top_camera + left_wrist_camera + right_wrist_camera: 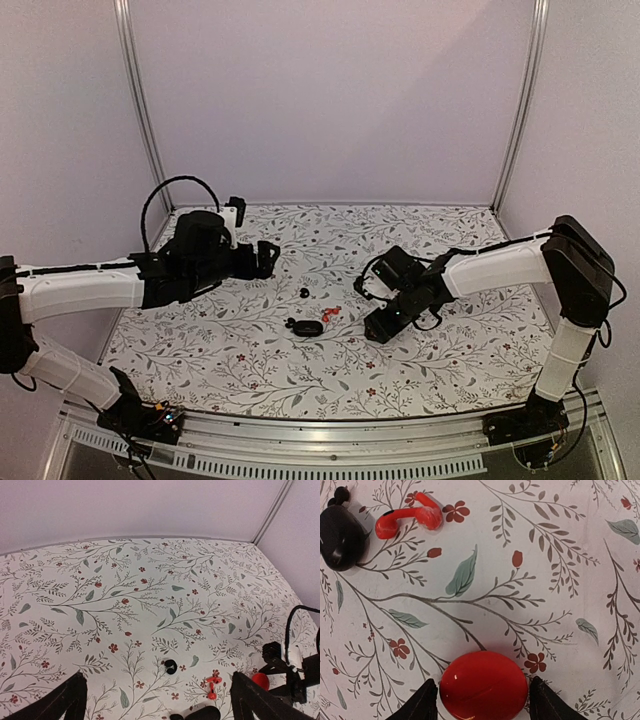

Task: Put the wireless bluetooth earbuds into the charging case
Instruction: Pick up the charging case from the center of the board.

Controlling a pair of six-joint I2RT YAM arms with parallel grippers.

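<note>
The glossy black charging case (308, 327) lies closed on the floral table, also seen in the left wrist view (202, 713) and the right wrist view (340, 537). One tiny black earbud (290, 323) lies against its left end (341, 494). A second black earbud (303, 292) lies alone a little farther back (170, 666). My left gripper (268, 257) hovers open and empty, left of and behind them (157, 692). My right gripper (378, 328) is low, right of the case, its fingers hugging both sides of a flat red disc (483, 685).
A pair of red stemmed earbuds (332, 314) lies just right of the black case (410, 517). The red disc also shows beside the right gripper in the left wrist view (260, 681). White walls and metal posts enclose the floral table (250, 370).
</note>
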